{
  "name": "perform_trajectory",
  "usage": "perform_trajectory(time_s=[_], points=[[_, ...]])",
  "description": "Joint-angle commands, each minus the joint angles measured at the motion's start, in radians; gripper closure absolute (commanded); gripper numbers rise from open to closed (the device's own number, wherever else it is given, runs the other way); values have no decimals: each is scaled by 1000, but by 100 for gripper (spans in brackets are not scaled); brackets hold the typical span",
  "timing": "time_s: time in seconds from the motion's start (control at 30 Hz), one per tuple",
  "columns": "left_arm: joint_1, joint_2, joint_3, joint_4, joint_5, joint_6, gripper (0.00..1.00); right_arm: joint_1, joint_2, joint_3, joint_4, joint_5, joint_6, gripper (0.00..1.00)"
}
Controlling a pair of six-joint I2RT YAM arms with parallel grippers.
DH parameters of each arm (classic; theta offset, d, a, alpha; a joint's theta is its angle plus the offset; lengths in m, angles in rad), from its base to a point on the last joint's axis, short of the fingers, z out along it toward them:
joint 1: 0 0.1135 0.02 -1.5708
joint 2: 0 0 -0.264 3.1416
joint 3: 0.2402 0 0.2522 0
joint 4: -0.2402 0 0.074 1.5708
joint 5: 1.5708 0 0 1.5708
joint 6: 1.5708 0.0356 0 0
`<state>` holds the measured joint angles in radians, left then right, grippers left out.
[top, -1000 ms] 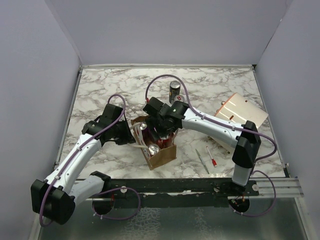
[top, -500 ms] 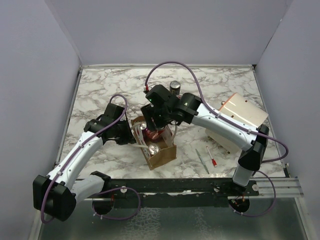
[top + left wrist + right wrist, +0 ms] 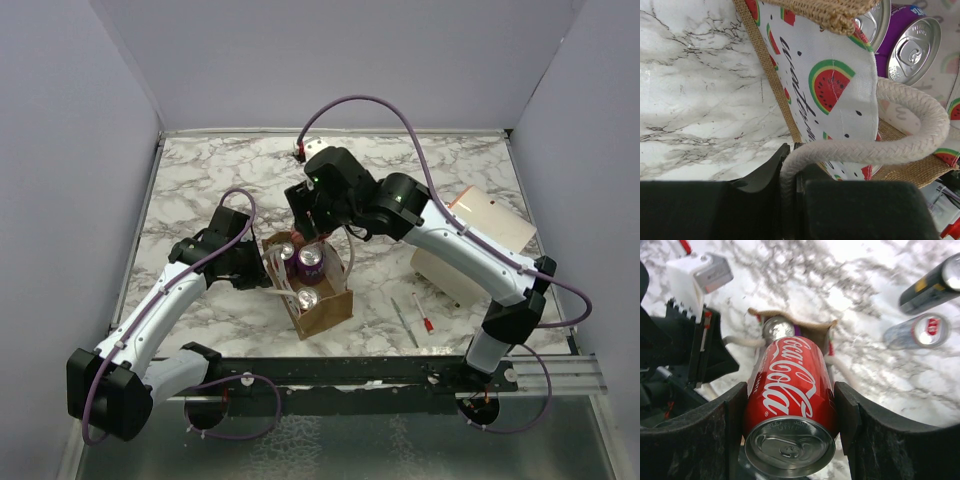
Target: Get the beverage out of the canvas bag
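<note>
The right pincer (image 3: 790, 412) is clamped on a red cola can (image 3: 790, 382) held above the canvas bag (image 3: 325, 312), whose rope handle (image 3: 910, 145) the left pincer (image 3: 790, 175) pinches tight.

White-black arms (image 3: 160, 305), purple cables (image 3: 362, 98)

I read Coca-Cola in white script on the red can (image 3: 790, 385); black cursive inside the canvas bag (image 3: 840, 107) is illegible.
</note>
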<state>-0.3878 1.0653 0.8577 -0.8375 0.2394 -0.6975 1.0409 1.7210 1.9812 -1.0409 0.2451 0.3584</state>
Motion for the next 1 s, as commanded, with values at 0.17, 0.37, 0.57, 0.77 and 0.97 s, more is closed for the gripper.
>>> perform_trajectory(time_s=[0.17,0.37,0.57,0.77,0.97], points=[[0,-9,-3,15,15,16,100,5,-89,98,130,425,-186,98],[0,-17,-5,12,12,9,100,-61,-120,16,98,561,-178,98],[0,-18,-12,20,18,0,100,-265,-111,-56,-23,298,-74,98],[0,-9,-11,26,24,-6,100,-318,-69,-167,-60,113,-49,98],[-1,1,-2,20,23,-1,100,-318,-59,-266,-26,23,-25,98]])
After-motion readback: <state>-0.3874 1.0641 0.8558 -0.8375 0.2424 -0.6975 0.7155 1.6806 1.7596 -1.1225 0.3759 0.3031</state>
